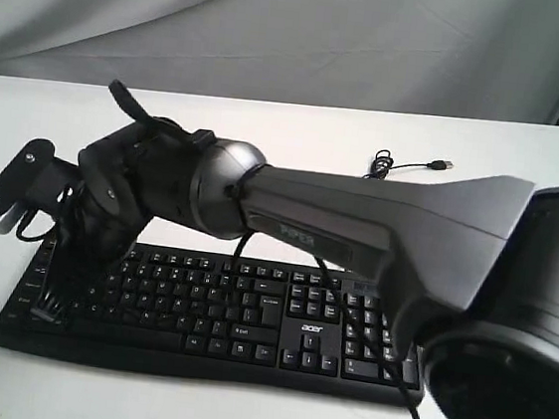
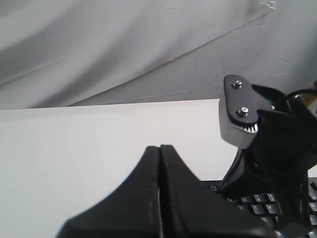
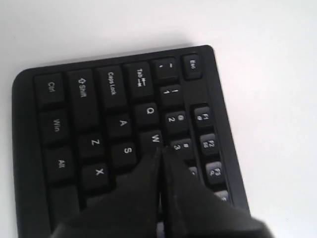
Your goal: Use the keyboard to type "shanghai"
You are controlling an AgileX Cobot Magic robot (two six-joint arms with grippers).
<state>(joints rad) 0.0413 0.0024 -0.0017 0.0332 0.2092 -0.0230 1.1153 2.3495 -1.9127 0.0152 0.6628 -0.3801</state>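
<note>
Risks striking the W key [image 3: 154, 138], or two keys at once, rather than the wanted letter, with closed right claw [image 3: 159, 151] poised at its edge on the keyboard [image 3: 124, 84]; left claw [image 2: 159, 148] closed too.

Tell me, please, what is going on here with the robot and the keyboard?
The right arm reaches across the keyboard to its left end. The right fingers are shut together, with their tips by the W key. I cannot tell whether they are pressing it. The left fingers are shut too, held up well away from the keyboard, touching no key that I can see.
</note>
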